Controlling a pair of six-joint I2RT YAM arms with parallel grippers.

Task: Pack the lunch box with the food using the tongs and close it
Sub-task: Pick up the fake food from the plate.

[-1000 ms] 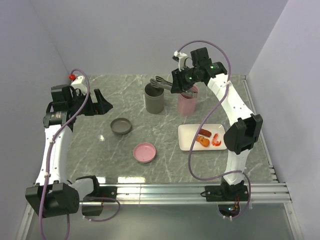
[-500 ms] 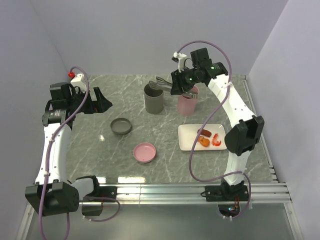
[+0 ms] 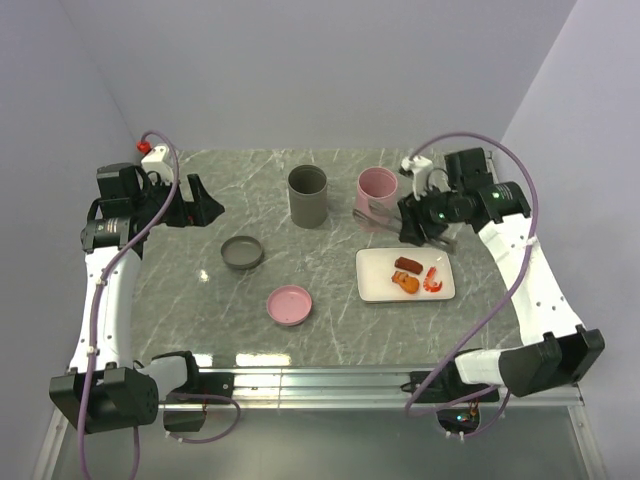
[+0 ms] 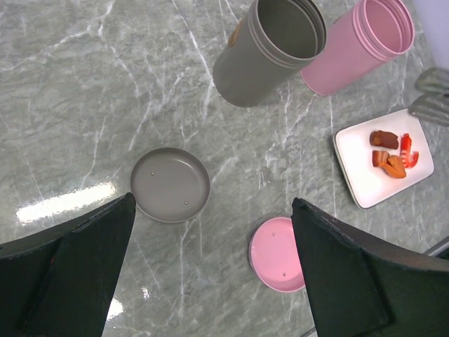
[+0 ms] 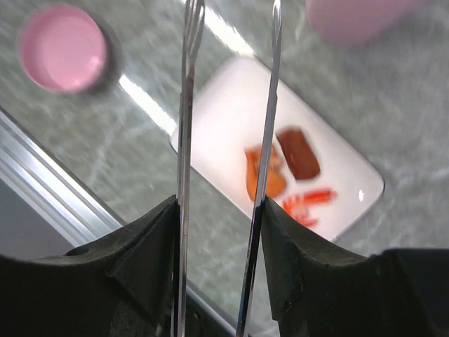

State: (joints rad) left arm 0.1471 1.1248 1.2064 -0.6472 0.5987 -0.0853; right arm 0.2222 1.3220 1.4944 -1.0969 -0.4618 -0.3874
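My right gripper holds the grey metal tongs, whose two arms run between its fingers and stand apart. The tongs hover over the white plate. On the plate lie a brown sausage, orange fried bits and a red-orange shrimp. The lunch box shows as two open round containers, grey and pink, at the back. At the far left, high over the table, my left gripper is open and holds nothing.
A grey lid and a pink lid lie loose on the marble table, left of the plate. An aluminium rail runs along the near edge. Walls close in on three sides.
My right arm has swung from over the pink container at the back to the right and nearer, carrying the tongs to above the plate. The left arm has barely moved.
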